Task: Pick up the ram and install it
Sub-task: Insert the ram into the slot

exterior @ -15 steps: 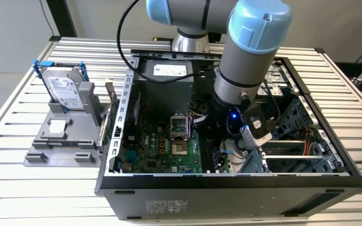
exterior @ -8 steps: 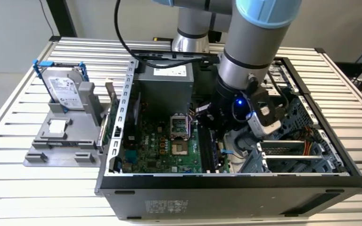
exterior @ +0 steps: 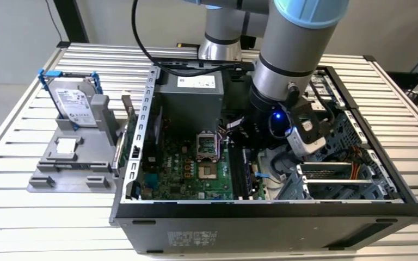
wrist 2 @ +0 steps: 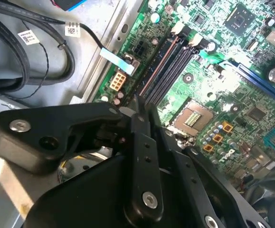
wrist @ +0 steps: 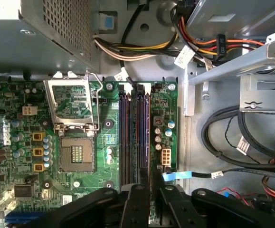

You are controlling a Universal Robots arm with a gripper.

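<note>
First wrist view: the black two-fingered gripper (wrist: 147,191) is seen narrowed onto the ram (wrist: 146,174), a thin dark circuit-board stick gripped edge-on. The stick's long axis is lined up with the long black memory slots (wrist: 133,135) of the green motherboard (wrist: 104,142); it is held just above the slots' middle. A silver processor socket (wrist: 74,154) is seen beside the slots.
</note>
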